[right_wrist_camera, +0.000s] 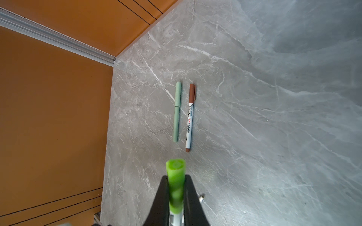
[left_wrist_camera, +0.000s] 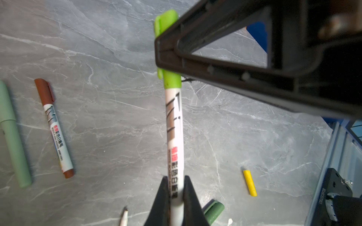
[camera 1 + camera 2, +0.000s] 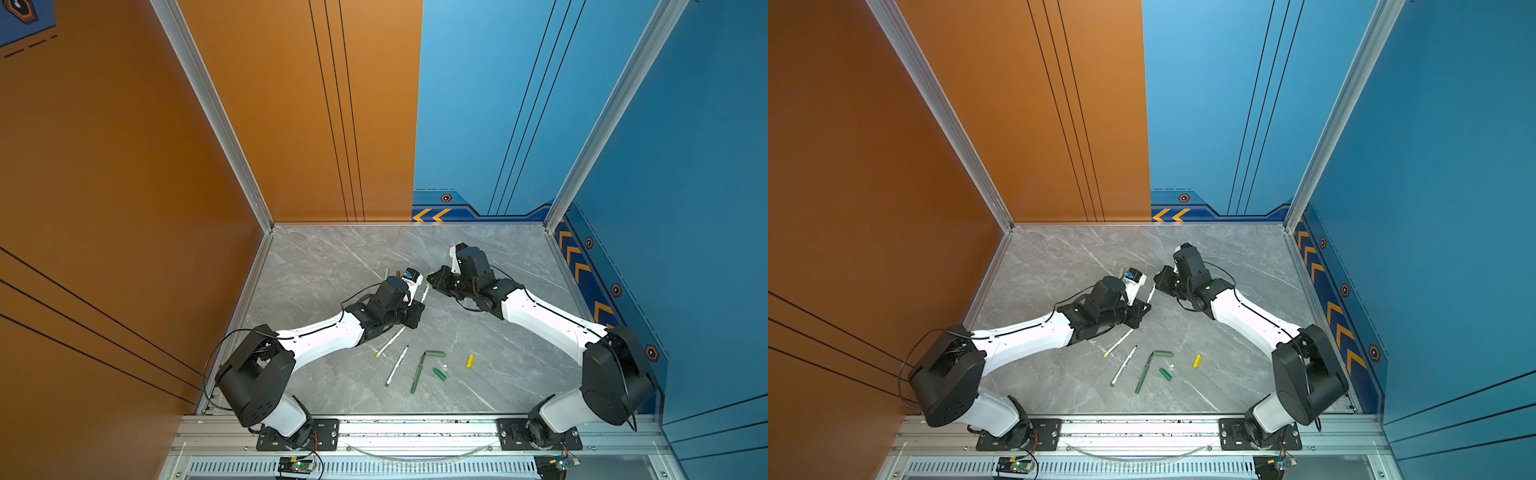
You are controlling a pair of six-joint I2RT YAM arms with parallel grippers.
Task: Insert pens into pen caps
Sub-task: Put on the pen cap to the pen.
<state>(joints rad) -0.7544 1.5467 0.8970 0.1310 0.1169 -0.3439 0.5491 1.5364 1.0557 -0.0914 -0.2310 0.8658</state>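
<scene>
Now we pinch the white pen in our left gripper above the table, while our right gripper clamps the bright green cap seated on its tip.

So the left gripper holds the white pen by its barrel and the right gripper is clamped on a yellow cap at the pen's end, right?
Not quite: the right gripper is clamped on a bright green cap, not a yellow one, as the right wrist view shows. The yellow cap lies loose on the table. The left gripper does hold the white pen by its barrel.
</scene>
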